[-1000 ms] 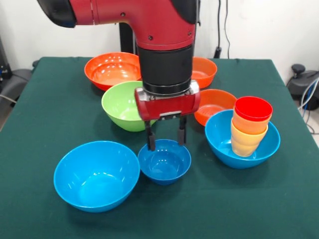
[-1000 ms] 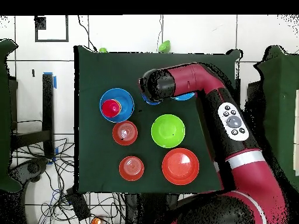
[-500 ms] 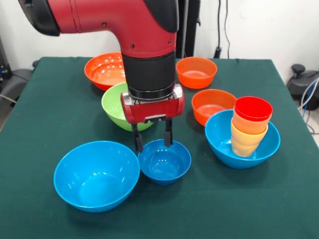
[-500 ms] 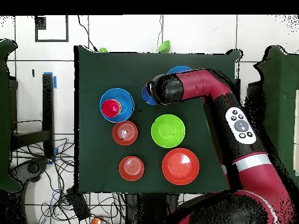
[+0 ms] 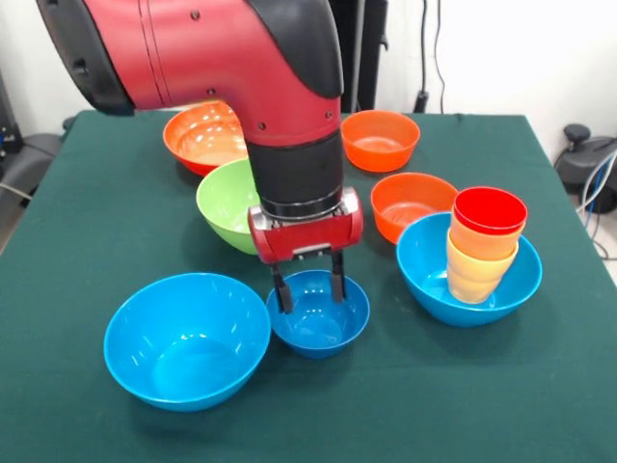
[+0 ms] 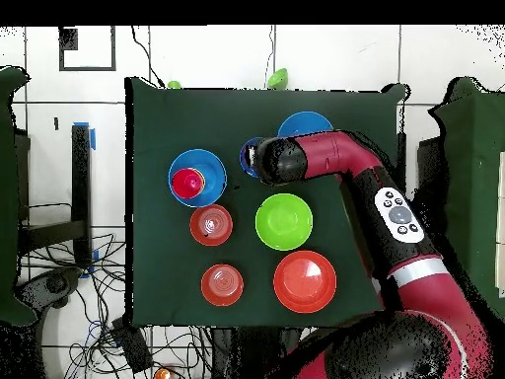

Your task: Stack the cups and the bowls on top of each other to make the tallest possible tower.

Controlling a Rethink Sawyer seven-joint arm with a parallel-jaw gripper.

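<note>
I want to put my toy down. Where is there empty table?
Bare cloth lies along the near edge in front of the large light-blue bowl and small dark blue bowl, and left of the green bowl. The middle is crowded with bowls and the hand.

A dark green cloth (image 5: 116, 212) covers the table. Behind it stands a plain white wall (image 5: 501, 48), with black cables (image 5: 424, 58) hanging down it. From overhead, the floor (image 6: 197, 54) is white tile with dark joints, and tangled cables (image 6: 69, 286) lie beside the table's edge.
</note>
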